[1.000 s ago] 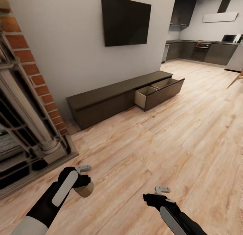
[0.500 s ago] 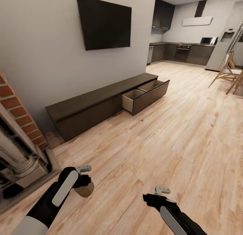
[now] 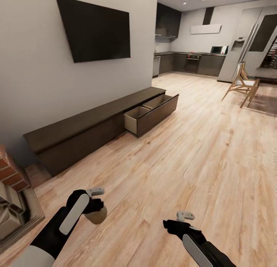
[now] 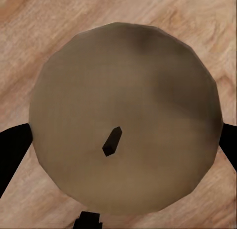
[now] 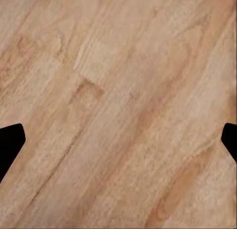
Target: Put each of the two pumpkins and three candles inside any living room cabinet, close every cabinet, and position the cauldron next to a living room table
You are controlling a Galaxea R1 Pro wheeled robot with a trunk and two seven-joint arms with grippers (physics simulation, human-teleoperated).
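- Head view: left gripper (image 3: 93, 205) is low at the view's left w/ a candle (image 3: 97, 216) pinched between its fingers, carried above the wood floor (image 3: 200, 151). Candle is tan-grey and stubby, hanging just under the black wrist.
- Head view: right gripper (image 3: 184, 218) is low right, carrying nothing; from here can't tell how far its fingers are spread.
- Head view: cabinet (image 3: 88, 128) runs along the wall under the TV (image 3: 94, 30), well ahead and to the left. One drawer (image 3: 152, 113) at its far end is pulled out, pale inside; what lies in it is hidden from this angle. Brick fireplace (image 3: 11, 190) sits at the left edge, kitchen and a chair (image 3: 242, 84) beyond.
- Left wrist view: candle (image 4: 123, 122) seen end-on, wick (image 4: 111, 142) near the middle, dark fingertips (image 4: 12, 150) pressing on both sides, floor behind. Grip looks centred, so slip risk seems low.
- Right wrist view: fingertips (image 5: 10, 145) at the two edges, spread wide, bare floor (image 5: 118, 110) between.
- Step in hand, as I judge it: carry the candle to the open drawer. Do it well by driving up square to the drawer front, stopping close enough that the left arm reaches over the pale interior w/o leaning, keeping the candle upright, lowering it inside before releasing, and keeping the right arm tucked clear of the drawer front.
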